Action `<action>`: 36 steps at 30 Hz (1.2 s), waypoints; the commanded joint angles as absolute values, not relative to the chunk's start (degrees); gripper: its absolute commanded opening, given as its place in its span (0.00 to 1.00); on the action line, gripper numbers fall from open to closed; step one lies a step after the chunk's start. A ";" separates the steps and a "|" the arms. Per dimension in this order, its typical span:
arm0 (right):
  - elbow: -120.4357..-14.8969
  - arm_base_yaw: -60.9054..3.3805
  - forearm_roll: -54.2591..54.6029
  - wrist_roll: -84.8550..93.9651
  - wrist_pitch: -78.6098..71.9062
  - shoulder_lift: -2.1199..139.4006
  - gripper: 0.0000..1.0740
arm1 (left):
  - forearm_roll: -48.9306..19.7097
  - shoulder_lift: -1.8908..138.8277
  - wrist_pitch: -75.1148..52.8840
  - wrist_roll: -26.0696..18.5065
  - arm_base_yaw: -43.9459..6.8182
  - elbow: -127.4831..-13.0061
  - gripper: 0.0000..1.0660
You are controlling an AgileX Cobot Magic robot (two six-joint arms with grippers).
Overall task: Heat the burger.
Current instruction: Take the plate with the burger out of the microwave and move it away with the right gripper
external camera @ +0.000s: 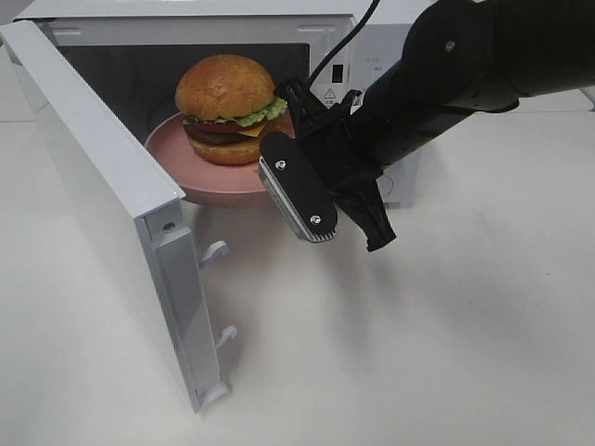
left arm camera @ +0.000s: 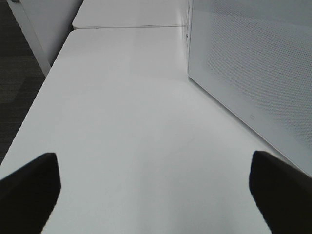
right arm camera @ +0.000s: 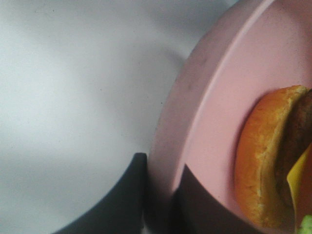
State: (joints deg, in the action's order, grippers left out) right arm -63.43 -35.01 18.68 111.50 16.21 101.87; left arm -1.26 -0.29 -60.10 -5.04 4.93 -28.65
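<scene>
The burger [external camera: 226,93], a golden bun with lettuce, cheese and patty, sits on a pink plate [external camera: 177,149] in the mouth of the open microwave [external camera: 372,46]. The plate's front rim sticks out past the opening. My right gripper [external camera: 286,116] reaches in from the right and is shut on the plate's right rim. In the right wrist view the gripper [right arm camera: 158,195] has one dark finger on each side of the plate's edge [right arm camera: 219,97], with the burger [right arm camera: 263,156] close by. My left gripper [left arm camera: 156,195] is open over bare table, holding nothing.
The microwave door [external camera: 102,177] stands swung out to the left, its latch hooks facing the plate. In the left wrist view the door's dotted panel [left arm camera: 253,63] rises beside the open left gripper. The white table [external camera: 418,353] spreads in front.
</scene>
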 commanded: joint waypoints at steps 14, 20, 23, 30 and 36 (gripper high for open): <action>-58.33 -34.78 15.07 105.71 12.09 94.08 0.00 | -1.49 -1.38 -59.59 -4.64 4.93 -28.53 0.92; -55.98 -34.78 12.89 102.50 12.03 90.53 0.00 | -1.49 -1.38 -59.59 -4.64 4.93 -28.53 0.92; -55.06 -34.78 12.89 101.81 12.43 89.04 0.00 | -1.49 -1.38 -59.59 -4.64 4.93 -28.53 0.92; -52.43 -34.78 9.11 97.29 12.66 85.94 0.00 | -1.49 -1.38 -59.59 -4.64 4.93 -28.53 0.92; -50.59 -34.78 3.67 92.48 13.58 83.14 0.00 | -1.49 -1.38 -59.59 -4.64 4.93 -28.53 0.92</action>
